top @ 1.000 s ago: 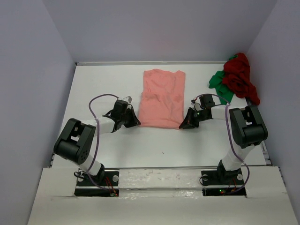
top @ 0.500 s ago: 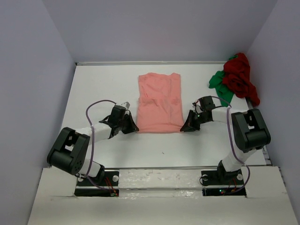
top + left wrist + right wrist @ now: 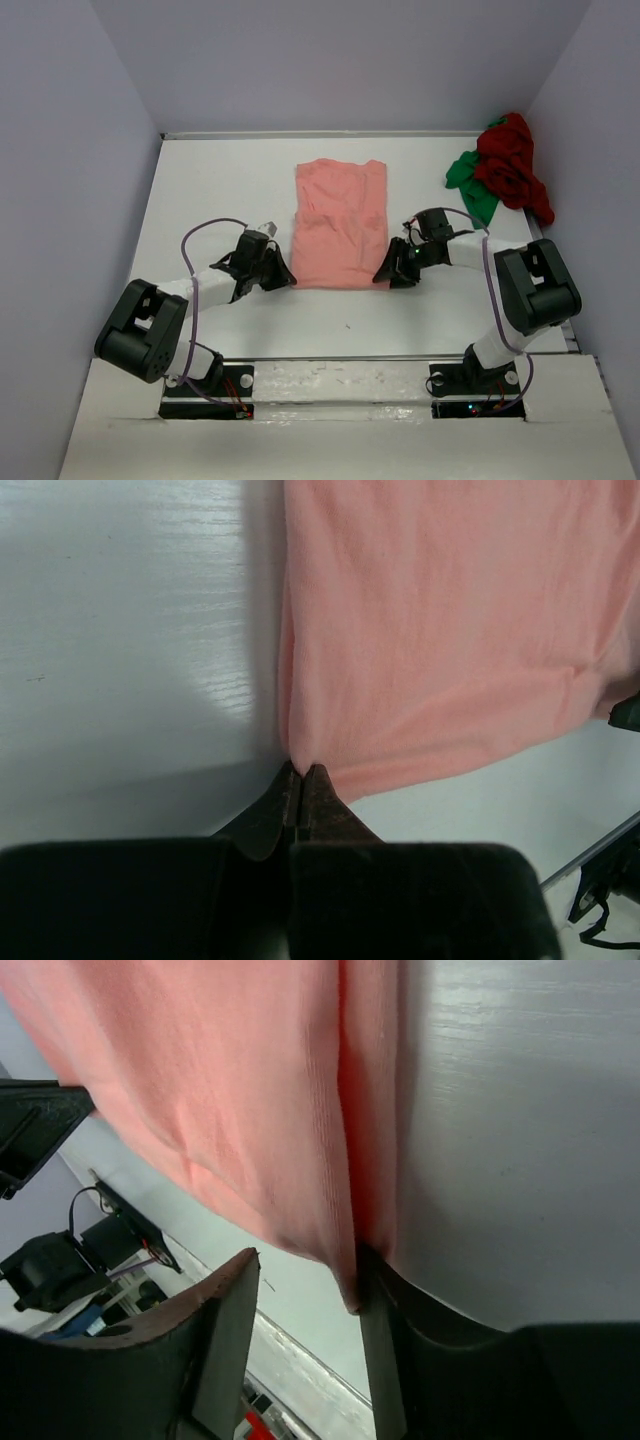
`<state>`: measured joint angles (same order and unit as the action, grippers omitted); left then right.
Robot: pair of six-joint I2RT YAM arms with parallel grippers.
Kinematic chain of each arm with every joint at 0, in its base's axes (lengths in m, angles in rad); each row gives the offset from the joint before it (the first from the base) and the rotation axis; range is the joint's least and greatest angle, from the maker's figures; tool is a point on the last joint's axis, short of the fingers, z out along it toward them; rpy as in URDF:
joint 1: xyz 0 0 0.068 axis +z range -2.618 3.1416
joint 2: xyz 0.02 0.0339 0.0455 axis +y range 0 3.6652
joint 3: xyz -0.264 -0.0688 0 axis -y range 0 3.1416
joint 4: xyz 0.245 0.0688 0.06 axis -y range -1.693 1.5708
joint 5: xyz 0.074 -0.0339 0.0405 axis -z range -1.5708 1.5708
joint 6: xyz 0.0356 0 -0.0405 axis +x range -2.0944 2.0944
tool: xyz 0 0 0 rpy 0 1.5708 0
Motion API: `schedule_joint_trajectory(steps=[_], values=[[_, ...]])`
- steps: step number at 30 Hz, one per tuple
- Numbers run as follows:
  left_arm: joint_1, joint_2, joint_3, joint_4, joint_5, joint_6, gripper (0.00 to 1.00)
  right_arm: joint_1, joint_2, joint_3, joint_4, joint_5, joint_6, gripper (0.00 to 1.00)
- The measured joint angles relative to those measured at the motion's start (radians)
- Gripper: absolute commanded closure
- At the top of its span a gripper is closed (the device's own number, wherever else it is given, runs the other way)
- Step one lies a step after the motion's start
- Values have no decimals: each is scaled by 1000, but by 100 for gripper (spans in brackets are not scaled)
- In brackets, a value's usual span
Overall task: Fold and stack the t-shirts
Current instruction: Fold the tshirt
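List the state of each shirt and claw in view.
pink shirt: flat mid-table, apparently folded lengthwise.
red shirt: crumpled, far right corner.
green shirt: crumpled, partly under the red shirt.
left claw: shut on the pink shirt's near left corner.
right claw: open at its near right corner.

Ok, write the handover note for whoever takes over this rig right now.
Left gripper: shut on the near-left corner of the salmon-pink t-shirt.
Right gripper: open at that shirt's near-right corner, with cloth against one finger but not pinched.
The salmon-pink t-shirt lies flat mid-table as a narrow rectangle, apparently partly folded. The dark red t-shirt and green t-shirt are heaped together, unfolded, at the table's far right corner.
Left to do: finish this fold, fold the other two, stack all three.
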<state>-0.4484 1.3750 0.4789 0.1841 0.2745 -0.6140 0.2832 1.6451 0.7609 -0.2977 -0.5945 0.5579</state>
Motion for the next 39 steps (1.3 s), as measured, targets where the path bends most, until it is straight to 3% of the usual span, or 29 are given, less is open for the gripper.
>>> schedule_joint_trajectory(steps=[1,2,10,24,39], values=[[-2,0,0,0,-2,0,100,1,-7,-2,3,-10,6,34],[-3,0,0,0,-2,-1,100,1,-13,-3,4,-8,8,33],[-15,2,0,2,-1,-2,100,11,-79,-18,-23,50,14,33],[-23,9,8,-2,1,-5,100,11,-291,-23,-230,333,-9,32],[-47,40,32,3,-2,-4,100,9,-251,-111,-127,227,71,32]])
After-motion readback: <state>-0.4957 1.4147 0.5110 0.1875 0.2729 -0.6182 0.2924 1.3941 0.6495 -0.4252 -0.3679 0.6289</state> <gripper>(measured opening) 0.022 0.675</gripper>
